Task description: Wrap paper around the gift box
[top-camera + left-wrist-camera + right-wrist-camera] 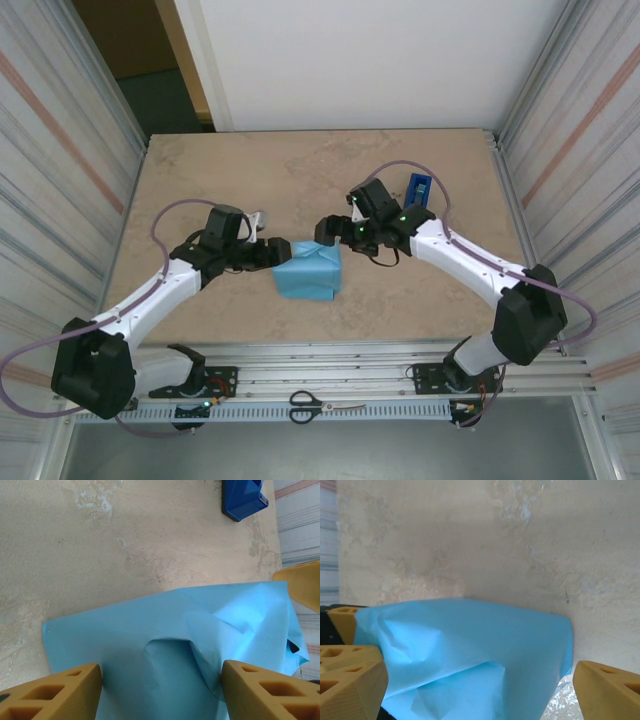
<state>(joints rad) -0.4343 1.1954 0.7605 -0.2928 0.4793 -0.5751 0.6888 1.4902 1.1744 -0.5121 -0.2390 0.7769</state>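
top view: the paper [307, 272], sky-blue face out, lies bundled over the gift box near the middle of the table [200, 180]. the left gripper [272, 252] sits at the bundle's left edge and the right gripper [328, 232] at its far right corner. a tape dispenser [418, 188] stands beyond the right arm, and scissors [320, 405] lie on the near rail.

left wrist view: the left fingers [55, 690] stand apart with the bundle between them. i cannot tell whether they press on it. up close the top shows creased, loose flaps, which the top view flattens into one lump.

right wrist view: the right fingers [607, 692] are spread wide and clamp nothing. beside the paper's lower right edge a pale marbled patch shows, part of the table top.

the sheet looks thin, light and soft, so it should crease easily and spring back when released. the box is probably stiff and light and could slide on the smooth table. i would pinch a loose flap at its edge while the other gripper pins the top.
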